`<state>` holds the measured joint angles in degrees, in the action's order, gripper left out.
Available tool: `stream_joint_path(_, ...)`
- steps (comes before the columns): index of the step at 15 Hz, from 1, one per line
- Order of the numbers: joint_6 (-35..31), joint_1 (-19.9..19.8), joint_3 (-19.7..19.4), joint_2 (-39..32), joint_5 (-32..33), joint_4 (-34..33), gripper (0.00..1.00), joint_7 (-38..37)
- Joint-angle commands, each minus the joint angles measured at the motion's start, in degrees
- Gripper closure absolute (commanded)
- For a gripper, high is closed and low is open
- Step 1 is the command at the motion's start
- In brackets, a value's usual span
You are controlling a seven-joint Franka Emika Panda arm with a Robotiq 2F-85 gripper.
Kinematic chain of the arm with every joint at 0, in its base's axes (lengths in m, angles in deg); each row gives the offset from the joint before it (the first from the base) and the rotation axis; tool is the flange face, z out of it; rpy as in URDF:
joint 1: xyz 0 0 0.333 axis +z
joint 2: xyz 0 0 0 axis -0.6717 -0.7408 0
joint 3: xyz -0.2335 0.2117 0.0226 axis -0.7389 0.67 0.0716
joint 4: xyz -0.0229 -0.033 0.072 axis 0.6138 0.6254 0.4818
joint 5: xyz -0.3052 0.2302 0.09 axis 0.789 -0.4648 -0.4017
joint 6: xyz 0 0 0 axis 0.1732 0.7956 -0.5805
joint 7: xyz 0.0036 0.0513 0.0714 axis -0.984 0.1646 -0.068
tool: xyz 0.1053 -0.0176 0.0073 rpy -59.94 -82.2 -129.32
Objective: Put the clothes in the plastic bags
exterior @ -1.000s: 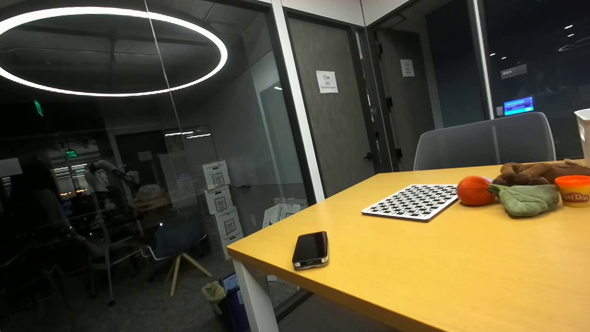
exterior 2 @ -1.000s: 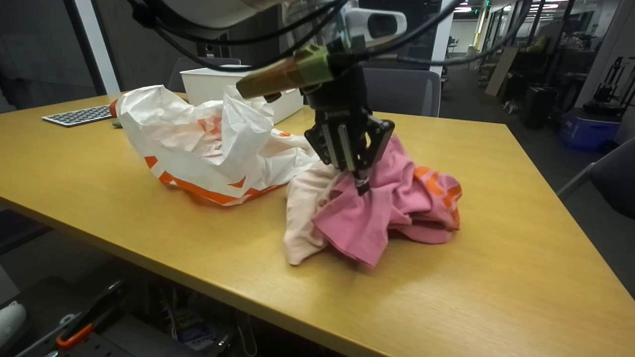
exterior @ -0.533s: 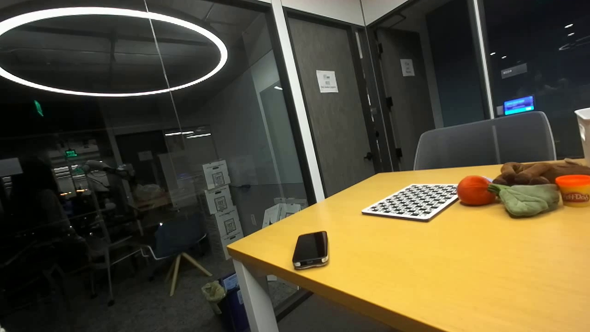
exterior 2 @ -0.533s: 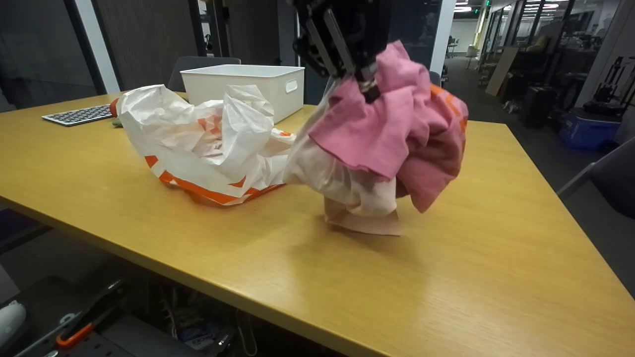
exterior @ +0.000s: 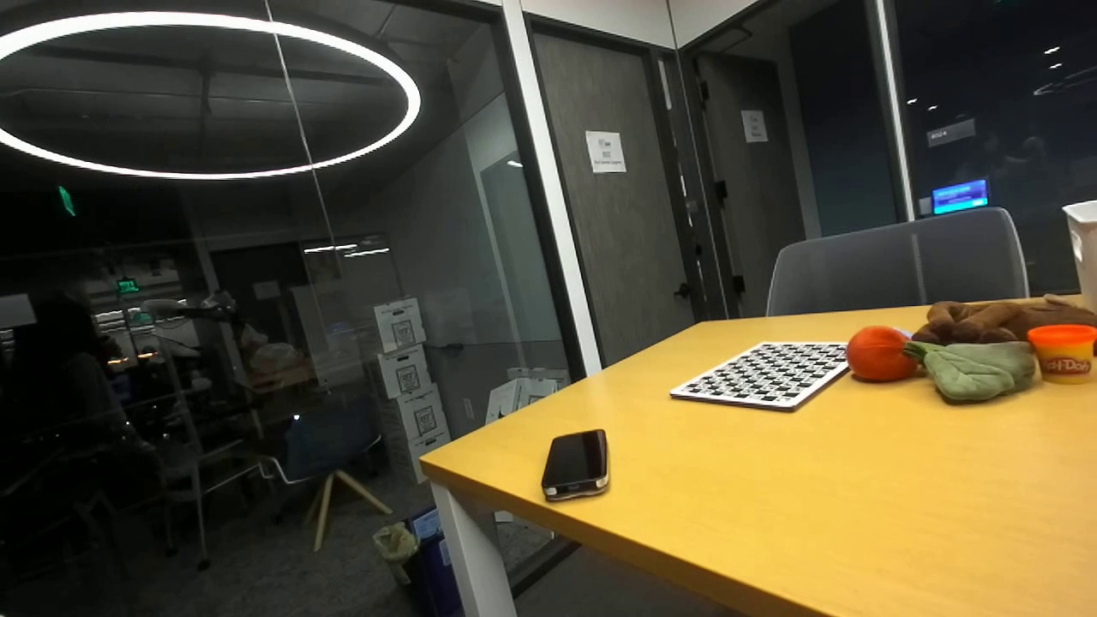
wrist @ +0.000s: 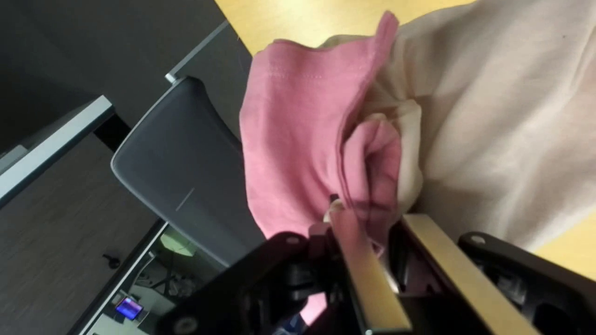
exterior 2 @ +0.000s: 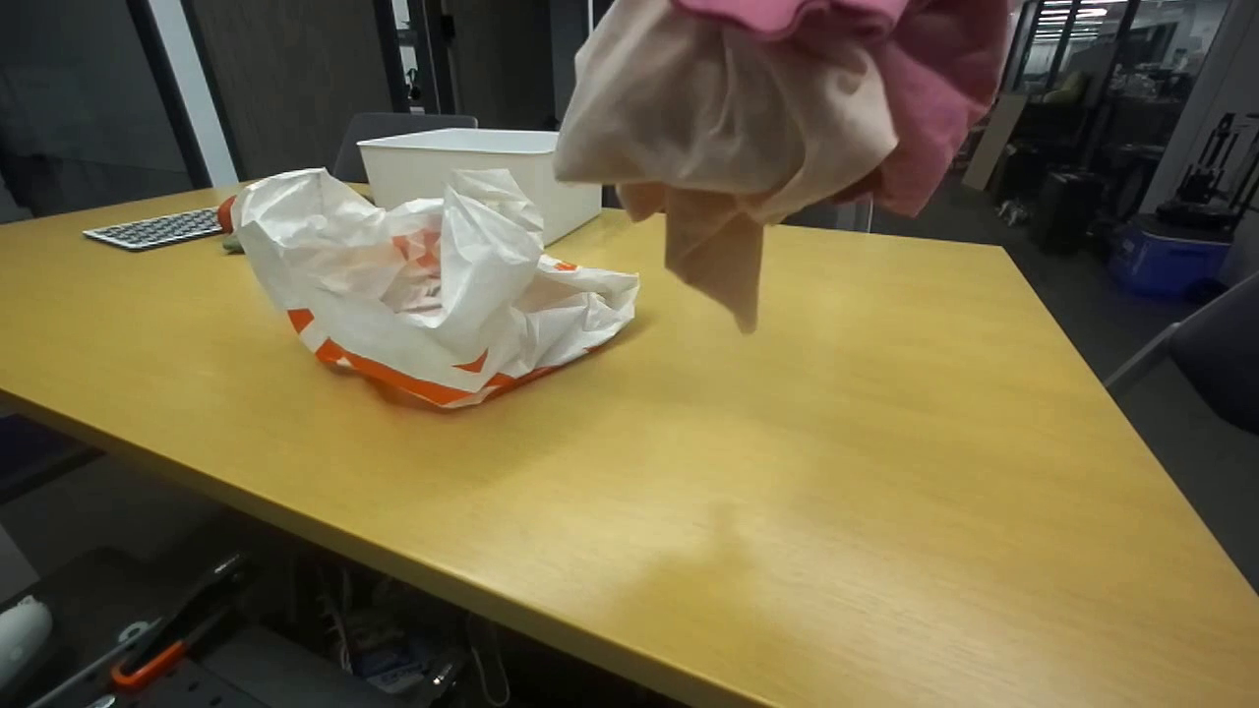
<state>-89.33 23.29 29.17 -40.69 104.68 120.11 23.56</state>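
A pink garment [exterior 2: 954, 88] and a beige garment [exterior 2: 728, 108] hang bunched together in the air at the top of an exterior view. In the wrist view, my gripper [wrist: 376, 216] is closed on the bunched cloth. The pink garment [wrist: 298, 130] lies between and around the fingertips, and the beige garment [wrist: 493, 139] hangs beside it on the right. The gripper itself is out of frame in both exterior views. A white plastic bag [exterior 2: 482, 246] with orange print sits crumpled on the table, left of the hanging clothes and apart from them. Its contents are hard to make out.
A white bin [exterior 2: 393, 167] stands behind the bag. A black-and-white patterned board [exterior: 763, 375], a phone [exterior: 576, 465], a red-orange ball-shaped item [exterior: 881, 353], a green leaf-like item [exterior: 977, 370] and a Play-Doh tub [exterior: 1063, 353] lie on the table. Chairs [exterior: 891, 270] stand behind.
The clothes have risen from the table into the air, held by the gripper, which has gone up out of the exterior view. The bag stays in place, its right end now uncovered.
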Motion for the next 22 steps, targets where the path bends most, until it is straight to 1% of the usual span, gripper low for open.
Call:
stream_joint_path(1, -1.69, -0.29, 0.62, -0.10, 2.48, -5.66, 0.86, 0.06)
stream_joint_path(3, -2.85, 2.10, 0.05, 0.89, 1.28, -7.23, 0.86, 2.49)
stream_joint_path(4, -3.54, 4.26, -0.80, 1.39, -0.33, -8.21, 0.86, 5.17)
stream_joint_path(6, -3.15, 7.64, -0.86, 2.69, -3.29, -9.17, 0.86, 8.97)
stream_joint_path(10, -1.37, 14.25, 0.63, 6.80, -9.32, -8.89, 0.86, 17.10)
stream_joint_path(14, 0.44, 21.52, 2.36, 9.45, -14.49, -7.53, 0.86, 23.38)
stream_joint_path(17, -0.02, 26.66, 4.55, 8.51, -17.04, -5.89, 0.86, 26.54)
stream_joint_path(19, -1.50, 29.33, 5.96, 6.12, -17.24, -4.29, 0.87, 28.63)
stream_joint_path(22, -2.34, 31.20, 7.34, 3.43, -16.29, -2.84, 0.87, 30.45)
